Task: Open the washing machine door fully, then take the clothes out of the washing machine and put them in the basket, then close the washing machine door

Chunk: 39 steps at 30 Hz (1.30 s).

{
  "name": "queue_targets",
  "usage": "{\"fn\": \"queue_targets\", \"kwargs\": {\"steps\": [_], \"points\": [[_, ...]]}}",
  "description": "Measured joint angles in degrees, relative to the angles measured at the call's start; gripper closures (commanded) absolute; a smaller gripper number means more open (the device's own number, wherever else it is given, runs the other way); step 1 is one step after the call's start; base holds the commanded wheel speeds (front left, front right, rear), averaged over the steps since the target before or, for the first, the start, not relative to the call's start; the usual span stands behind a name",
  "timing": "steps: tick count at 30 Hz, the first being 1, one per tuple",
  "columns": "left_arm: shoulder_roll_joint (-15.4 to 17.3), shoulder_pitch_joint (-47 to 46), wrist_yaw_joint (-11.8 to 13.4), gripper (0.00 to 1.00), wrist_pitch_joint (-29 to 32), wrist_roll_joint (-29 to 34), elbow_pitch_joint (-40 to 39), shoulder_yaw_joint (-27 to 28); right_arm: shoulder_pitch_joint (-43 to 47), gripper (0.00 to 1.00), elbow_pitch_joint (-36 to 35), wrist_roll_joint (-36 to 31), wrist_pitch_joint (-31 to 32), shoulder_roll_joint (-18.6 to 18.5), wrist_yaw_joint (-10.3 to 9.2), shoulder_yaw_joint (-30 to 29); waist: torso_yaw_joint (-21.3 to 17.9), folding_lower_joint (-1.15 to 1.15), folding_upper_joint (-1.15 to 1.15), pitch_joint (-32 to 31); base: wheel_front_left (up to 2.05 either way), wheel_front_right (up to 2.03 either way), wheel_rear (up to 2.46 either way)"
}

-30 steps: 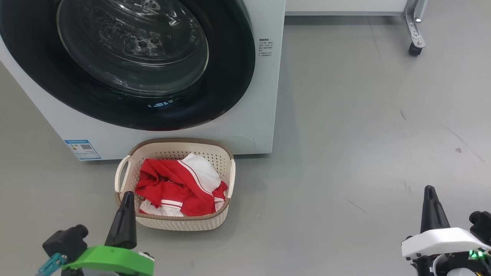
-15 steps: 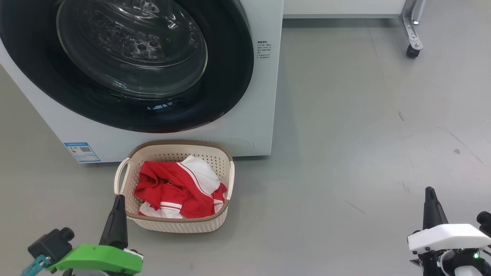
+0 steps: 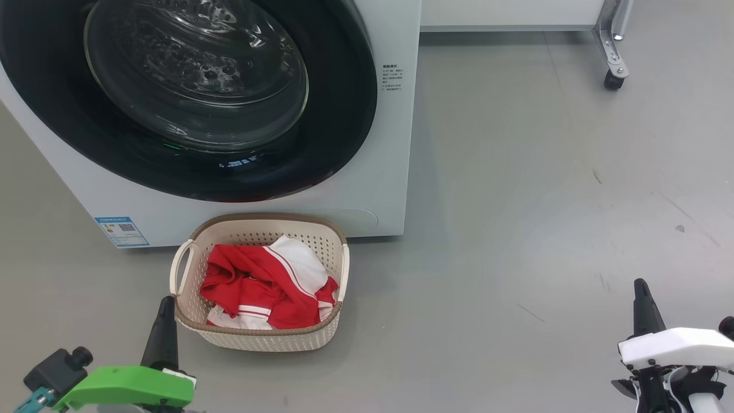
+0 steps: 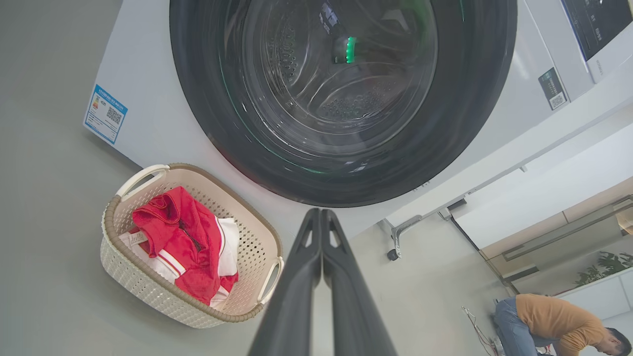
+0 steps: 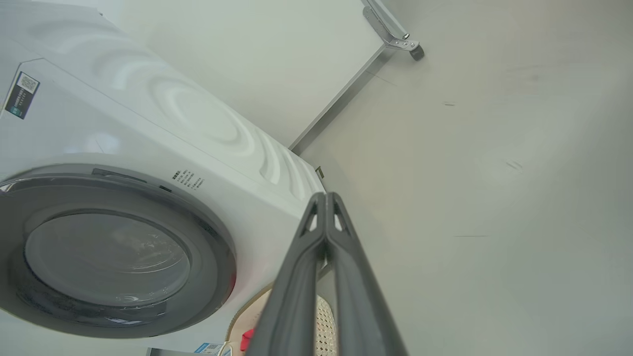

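- The round, glossy black-rimmed glass washing machine door point(image 3: 189, 97) seems shut against the big white front-loading washing machine point(image 3: 395, 172).
- The red-and-white striped fabric clothes point(image 3: 258, 284) lie bundled in the small cream perforated plastic basket point(image 3: 264, 219), just before the machine.
- The left gripper point(image 3: 166, 303) is beside the basket and the right gripper point(image 3: 640, 285) well apart from it; both have jaws pressed together, holding nothing.

No wording is sharp enough to read in any view. The washing machine point(image 3: 390, 172) carries a blue label point(image 3: 121, 231) with a QR code and rows of tiny print low on the left of its front. It also has a small block of dark print point(image 3: 392, 77) in several short lines near the front's right edge, and a dark sticker point(image 4: 552, 89) with a QR code higher on its white front, the characters too small to tell.
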Motion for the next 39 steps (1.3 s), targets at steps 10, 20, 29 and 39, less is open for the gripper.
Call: {"fn": "queue_targets", "kwargs": {"steps": [10, 20, 29, 39], "points": [[0.51, -0.44, 0.01, 1.0, 1.78, -7.0, 0.79, 0.92, -1.09, 1.0, 1.16, 7.15, 1.97, 0.22, 1.03, -1.09, -0.17, 0.0, 0.0, -0.35, 0.0, 0.0, 0.0], [0.83, -0.73, 0.0, 1.0, 3.28, -13.88, 1.45, 1.93, -2.08, 1.0, 2.29, 14.29, 3.75, 0.58, 2.04, -2.09, -0.35, 0.0, 0.0, -0.7, 0.0, 0.0, 0.0], [1.05, -1.63, 0.0, 1.0, 4.91, -19.6, 2.08, 2.77, -3.31, 1.0, 3.23, 20.65, 5.49, 0.99, 3.14, -3.09, -0.51, 0.0, 0.0, -1.02, 0.0, 0.0, 0.0], [1.41, -1.9, 0.0, 1.0, 6.43, -26.48, 2.94, 3.8, -4.46, 1.0, 4.34, 27.73, 7.32, 1.3, 4.28, -4.09, -0.68, 0.0, 0.0, -1.36, 0.0, 0.0, 0.0]]}}
